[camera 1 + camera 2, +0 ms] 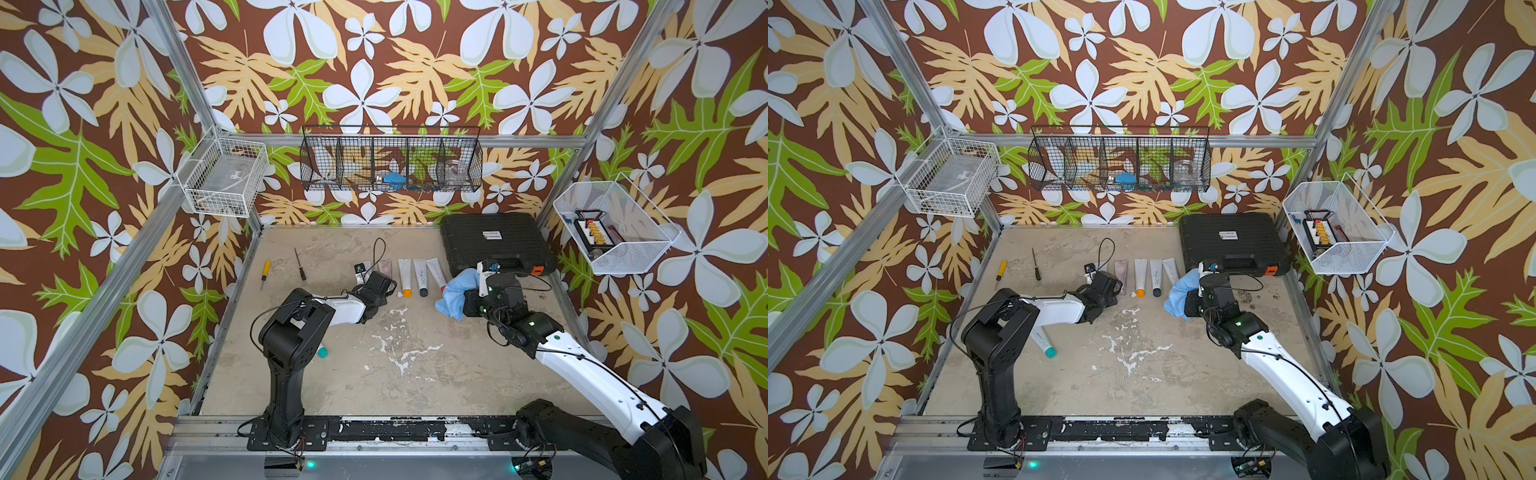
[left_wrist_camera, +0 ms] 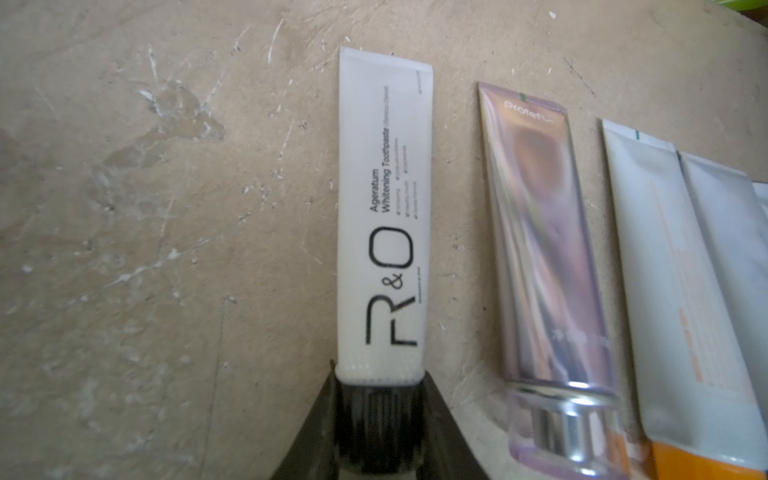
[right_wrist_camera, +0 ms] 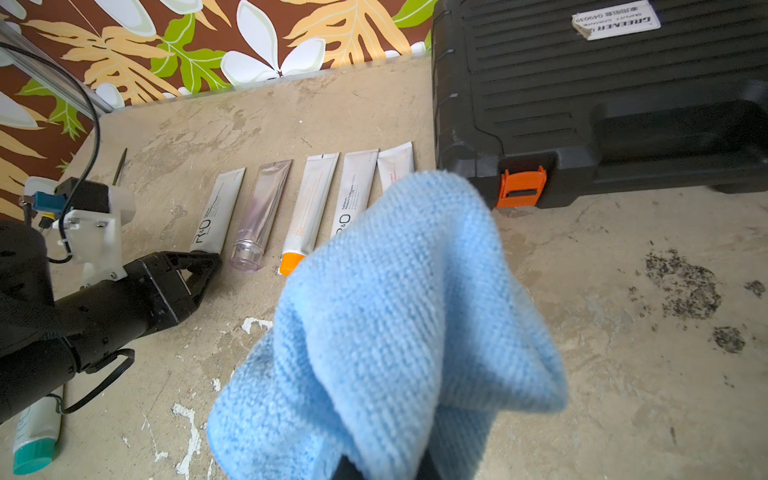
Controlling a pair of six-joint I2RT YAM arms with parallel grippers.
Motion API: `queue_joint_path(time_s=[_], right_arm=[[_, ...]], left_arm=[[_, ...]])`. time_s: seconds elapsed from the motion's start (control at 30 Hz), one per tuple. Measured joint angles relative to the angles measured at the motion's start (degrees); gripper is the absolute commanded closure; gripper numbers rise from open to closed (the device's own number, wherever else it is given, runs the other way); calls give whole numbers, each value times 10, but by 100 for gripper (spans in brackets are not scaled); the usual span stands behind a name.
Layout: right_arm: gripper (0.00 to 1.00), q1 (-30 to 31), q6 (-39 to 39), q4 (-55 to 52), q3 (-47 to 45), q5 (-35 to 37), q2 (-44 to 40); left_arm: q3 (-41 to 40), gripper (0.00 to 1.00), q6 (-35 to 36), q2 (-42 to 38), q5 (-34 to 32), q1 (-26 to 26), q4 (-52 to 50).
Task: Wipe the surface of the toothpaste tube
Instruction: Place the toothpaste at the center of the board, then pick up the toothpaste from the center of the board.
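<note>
Left wrist view: the white R&O toothpaste tube [image 2: 384,216] lies toward the counter's [image 2: 124,249] back edge, leftmost in a row of tubes [image 3: 311,199], its black cap [image 2: 376,419] pinched in the left tool [image 2: 378,399]. Right wrist view adds the right tool [image 3: 380,469] clamped on a blue cloth [image 3: 395,311], plus a teal-capped tube [image 3: 35,432].
</note>
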Motion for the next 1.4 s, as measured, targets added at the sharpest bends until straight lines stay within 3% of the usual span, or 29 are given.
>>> queue_joint_path(time_s=[0.13, 0.27, 0.47, 0.83, 1.13, 1.4], right_arm=[[100, -1, 0, 0, 0, 1, -1], [100, -2, -1, 0, -1, 1, -1], [100, -3, -2, 0, -7, 1, -2], [100, -4, -1, 9, -13, -24, -2], [100, -4, 7, 29, -19, -63, 20], [100, -4, 20, 44, -22, -94, 29]], left_arm=[[10, 65, -11, 3, -1, 0, -16], [18, 40, -12, -12, 8, 0, -48], [36, 22, -11, -78, 32, 0, -104], [-62, 19, -16, -265, 60, 0, -219], [-174, 18, -78, -431, 61, 0, -324], [-256, 28, -152, -503, 4, 0, -382]])
